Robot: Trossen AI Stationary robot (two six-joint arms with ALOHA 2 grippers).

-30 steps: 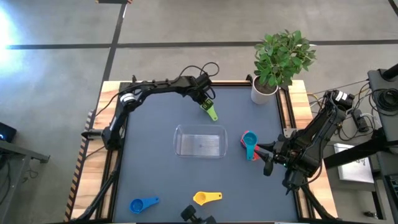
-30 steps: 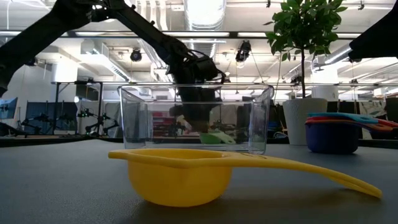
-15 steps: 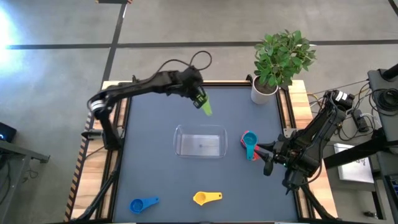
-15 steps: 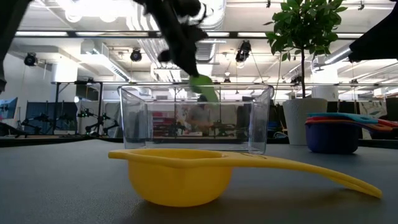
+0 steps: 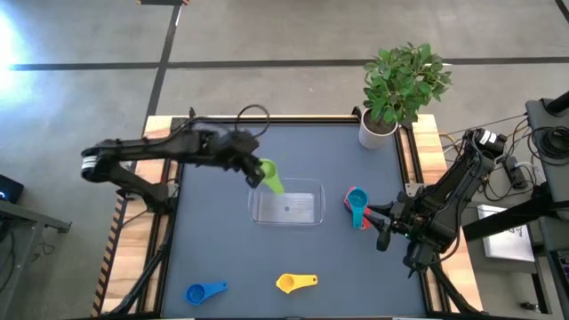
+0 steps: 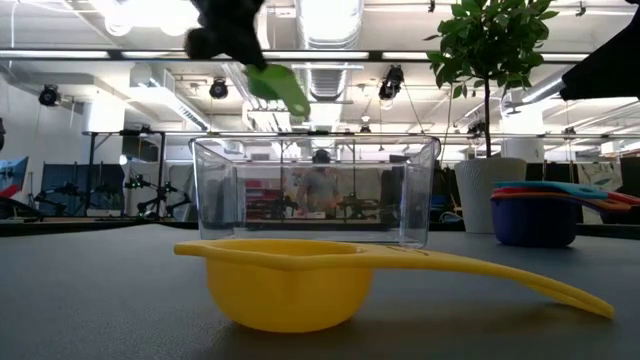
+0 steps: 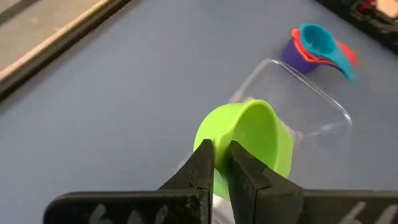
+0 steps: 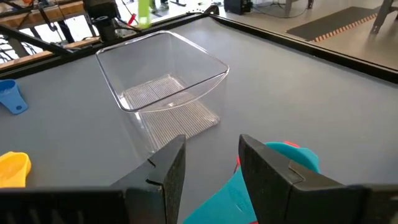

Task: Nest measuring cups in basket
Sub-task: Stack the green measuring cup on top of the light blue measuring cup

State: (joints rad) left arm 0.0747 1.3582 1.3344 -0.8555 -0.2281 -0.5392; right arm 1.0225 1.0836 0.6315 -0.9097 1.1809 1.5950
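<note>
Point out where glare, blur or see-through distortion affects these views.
Low view: bright ceiling lights flare above the left gripper; the green cup looks smeared; the room shows through the clear basket. Left wrist view: the basket's walls nearly vanish against the table. High view: even light, soft shadows.

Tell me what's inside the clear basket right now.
Nothing: the basket shows only its ribbed clear floor in the right wrist view. The green cup, clamped in the left gripper, hangs above its rim, not inside. The stacked cups sit outside, beside it.
</note>
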